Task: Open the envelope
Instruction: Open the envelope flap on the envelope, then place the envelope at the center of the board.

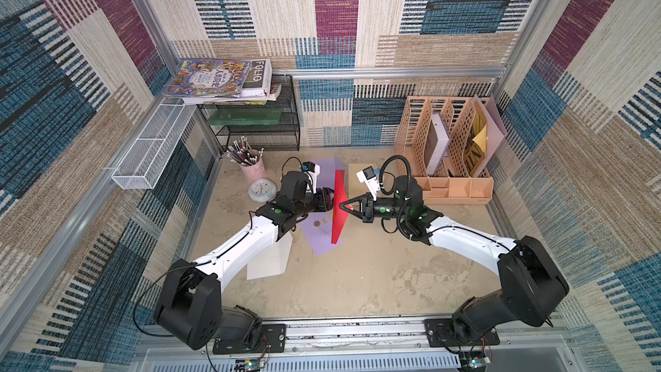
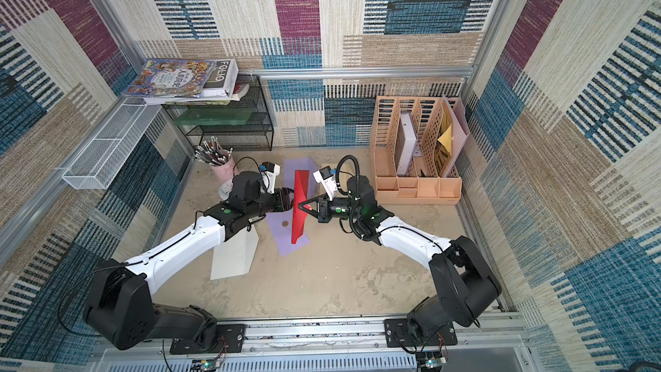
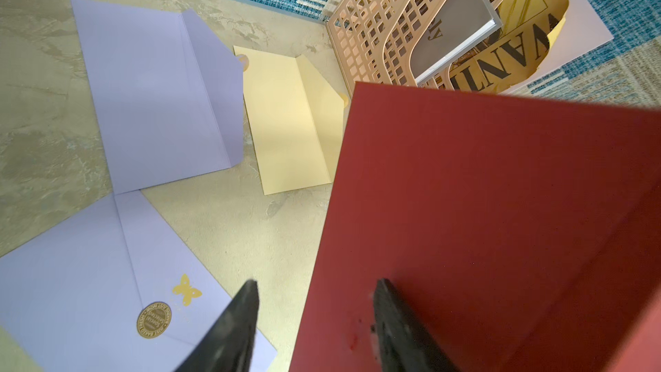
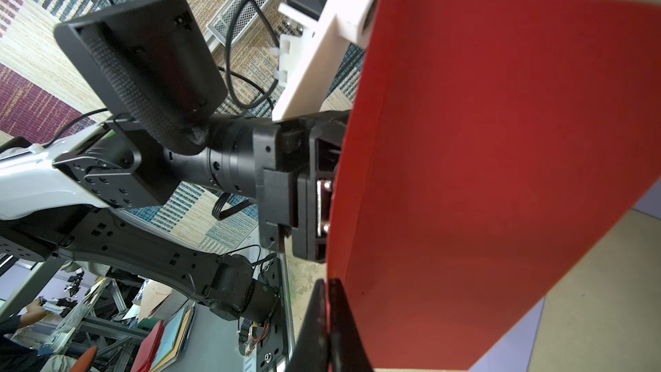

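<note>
A red envelope (image 1: 338, 227) (image 2: 298, 225) stands on edge above the table between my two arms. My right gripper (image 1: 341, 206) (image 4: 327, 282) is shut on its edge, with the red sheet (image 4: 483, 173) pinched between the closed fingers. My left gripper (image 1: 332, 202) (image 3: 317, 282) is open on the envelope's other side. In the left wrist view the edge of the envelope (image 3: 483, 209) runs between the two fingers; one fingertip (image 3: 384, 291) lies against the red face and the other hangs over bare table. A crease crosses the red face near that gripper.
On the table lie a sealed lilac envelope (image 3: 71, 298) with a gold sticker, an open lilac one (image 3: 153, 94), a cream one (image 3: 286, 127) and a white sheet (image 1: 268, 259). A pink pencil cup (image 1: 252, 169), clock (image 1: 261, 191), black wire shelf (image 1: 257, 119) and peach file organiser (image 1: 447, 144) stand behind.
</note>
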{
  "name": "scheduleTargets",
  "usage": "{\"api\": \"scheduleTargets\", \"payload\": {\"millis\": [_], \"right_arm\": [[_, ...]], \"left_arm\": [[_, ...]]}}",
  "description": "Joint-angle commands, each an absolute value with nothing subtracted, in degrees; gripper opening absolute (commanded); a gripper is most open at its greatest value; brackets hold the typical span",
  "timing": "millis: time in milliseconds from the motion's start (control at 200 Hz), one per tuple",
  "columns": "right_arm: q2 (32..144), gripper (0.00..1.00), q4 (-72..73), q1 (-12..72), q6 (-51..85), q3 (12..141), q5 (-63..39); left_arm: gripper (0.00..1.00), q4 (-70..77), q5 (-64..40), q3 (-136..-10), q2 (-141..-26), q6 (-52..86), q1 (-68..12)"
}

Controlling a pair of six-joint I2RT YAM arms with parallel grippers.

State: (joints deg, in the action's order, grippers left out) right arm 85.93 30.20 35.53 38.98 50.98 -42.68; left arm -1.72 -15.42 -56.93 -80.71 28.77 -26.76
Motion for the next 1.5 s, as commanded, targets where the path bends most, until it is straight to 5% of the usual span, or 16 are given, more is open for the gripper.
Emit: {"api": "scheduleTargets", "payload": {"millis": [0,621,841,1497], "right_arm": [[86.4,0.0,33.0,35.5,39.6,51.5,-43.3],[84.6,0.0,29.9,34.6,38.0,52.2,-42.9],[81.4,0.0,26.2,32.7,36.8,50.1,-41.8],[63.6,0.01,-7.6,17.3,30.7,34.4,-31.2]], "left_arm": [[0.53,1.4,-18.1,-56.8,-80.7,29.5,-26.9],[0.54,-5.1,-10.4,-56.8,-76.6,27.8,-26.8],[0.65,-8.0,-5.9,-56.4,-72.4,26.4,-26.8],[0.65,-5.2,-7.2,-55.1,-72.2,27.3,-26.8]]}}
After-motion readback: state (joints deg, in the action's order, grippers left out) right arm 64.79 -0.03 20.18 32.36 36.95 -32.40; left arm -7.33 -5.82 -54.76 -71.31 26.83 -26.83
